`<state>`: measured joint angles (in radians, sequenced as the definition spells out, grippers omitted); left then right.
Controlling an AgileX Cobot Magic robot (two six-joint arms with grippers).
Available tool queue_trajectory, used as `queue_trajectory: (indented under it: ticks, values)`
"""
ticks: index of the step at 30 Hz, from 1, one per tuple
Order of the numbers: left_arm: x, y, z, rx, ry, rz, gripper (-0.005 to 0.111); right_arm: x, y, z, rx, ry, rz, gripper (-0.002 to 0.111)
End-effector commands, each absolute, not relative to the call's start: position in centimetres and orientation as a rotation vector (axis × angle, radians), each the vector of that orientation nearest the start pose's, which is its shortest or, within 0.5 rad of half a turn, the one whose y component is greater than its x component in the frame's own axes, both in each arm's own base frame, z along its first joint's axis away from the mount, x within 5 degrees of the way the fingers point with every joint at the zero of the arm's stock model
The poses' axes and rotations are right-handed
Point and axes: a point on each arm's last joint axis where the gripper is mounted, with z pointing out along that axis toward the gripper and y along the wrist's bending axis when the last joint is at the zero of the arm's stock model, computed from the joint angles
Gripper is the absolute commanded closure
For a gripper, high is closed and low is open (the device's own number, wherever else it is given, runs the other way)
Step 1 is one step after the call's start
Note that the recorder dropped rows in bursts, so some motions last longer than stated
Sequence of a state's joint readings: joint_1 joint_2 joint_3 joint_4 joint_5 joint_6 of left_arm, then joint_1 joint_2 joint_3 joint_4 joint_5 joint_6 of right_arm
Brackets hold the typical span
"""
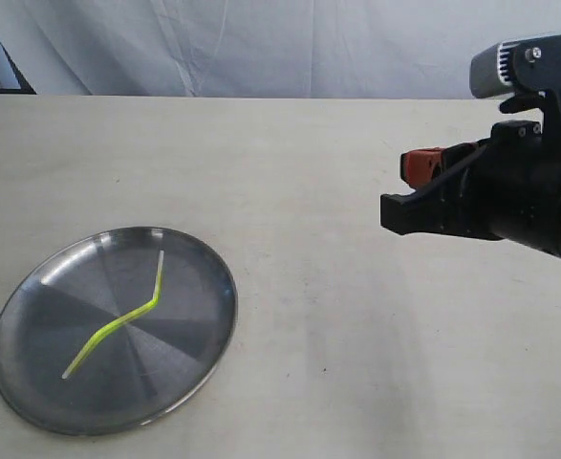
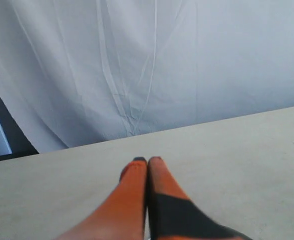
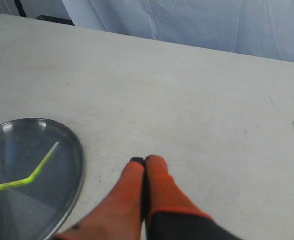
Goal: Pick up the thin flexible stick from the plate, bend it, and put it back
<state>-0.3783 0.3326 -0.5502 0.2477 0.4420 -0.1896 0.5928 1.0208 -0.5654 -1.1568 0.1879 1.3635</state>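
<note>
The plate [image 1: 175,382], round and shiny silver, lies on the table at the front left. In it rests the thin flexible stick [image 1: 118,327], yellow-green with whitish ends and kinked into a shallow angle. My right gripper [image 1: 412,170] hovers above the table at the right, well clear of the plate, its orange fingers pressed together on nothing. The right wrist view has the gripper [image 3: 145,161] shut beside the plate [image 3: 61,150] with the stick [image 3: 41,165] in it. My left gripper [image 2: 147,160] is shut and empty over bare table; it is out of the exterior view.
The table top [image 1: 318,287] is pale beige. A white cloth backdrop [image 1: 261,48] hangs behind its far edge, with a dark gap at the far left corner [image 1: 12,81].
</note>
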Motion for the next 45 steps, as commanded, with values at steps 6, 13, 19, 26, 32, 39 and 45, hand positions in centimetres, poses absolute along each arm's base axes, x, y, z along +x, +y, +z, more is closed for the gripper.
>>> queue_trajectory:
  ticks: [6, 13, 19, 26, 32, 39, 45]
  values:
    - [6.6, -1.6, 33.7, 0.265, 1.657, -0.164, 0.107, 17.9, 10.2, 27.7, -0.257, 2.001, 0.367, 0.108]
    - [6.6, -1.5, 33.7, 0.267, 1.656, -0.159, 0.107, 16.8, 9.4, 29.1, -0.28, 1.919, 0.363, 0.108]
    - [6.6, -1.5, 33.7, 0.267, 1.656, -0.16, 0.107, 12.8, 5.7, 29.4, -0.207, 1.752, 0.399, 0.108]
    - [6.6, -1.5, 33.7, 0.267, 1.656, -0.16, 0.107, 10.1, 3.1, 27.8, -0.078, 1.704, 0.342, 0.108]
    - [6.6, -1.5, 33.7, 0.267, 1.656, -0.16, 0.107, 9.2, 1.9, 26.0, -0.046, 1.891, 0.217, 0.108]
    - [6.6, -1.5, 33.7, 0.269, 1.656, -0.159, 0.107, 7.8, 2.9, 24.6, -0.462, 1.751, 0.147, 0.108]
    - [6.6, -1.5, 33.7, 0.267, 1.656, -0.16, 0.107, 7.6, 1.2, 22.2, -0.109, 1.692, 0.149, 0.108]
